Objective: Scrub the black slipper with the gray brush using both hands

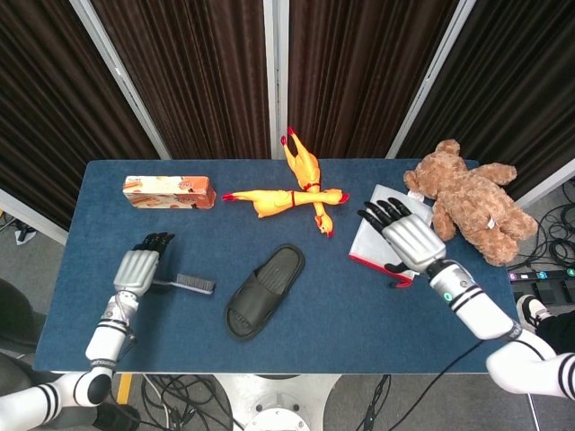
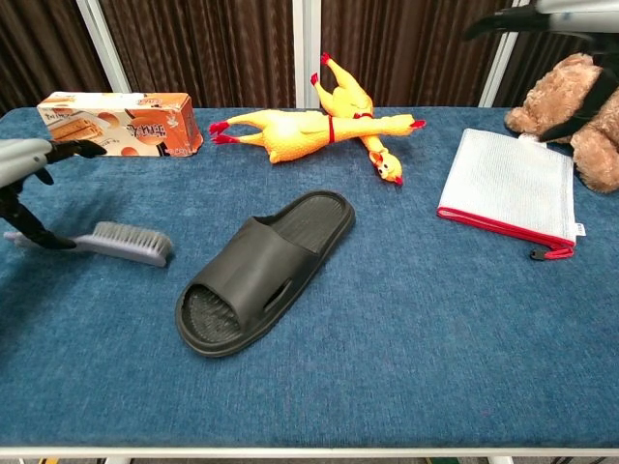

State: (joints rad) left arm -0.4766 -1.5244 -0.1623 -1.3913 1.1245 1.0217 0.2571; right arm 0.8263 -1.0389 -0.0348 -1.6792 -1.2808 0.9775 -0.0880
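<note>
The black slipper (image 1: 264,292) (image 2: 261,275) lies sole-down near the middle of the blue table, toe toward the front left. To its left the gray brush (image 1: 190,284) (image 2: 126,243) lies flat on the table, bristles toward the slipper. My left hand (image 1: 137,268) (image 2: 24,159) hovers at the brush's handle end with its fingers spread, holding nothing. My right hand (image 1: 410,239) (image 2: 580,8) is open and raised above the white pouch, well right of the slipper. Only part of that hand shows in the chest view.
A white mesh pouch with red trim (image 1: 382,215) (image 2: 508,184) lies right of the slipper. Two yellow rubber chickens (image 1: 287,197) (image 2: 309,121) lie behind it, an orange box (image 1: 169,191) (image 2: 121,121) at the back left and a teddy bear (image 1: 472,202) at the back right.
</note>
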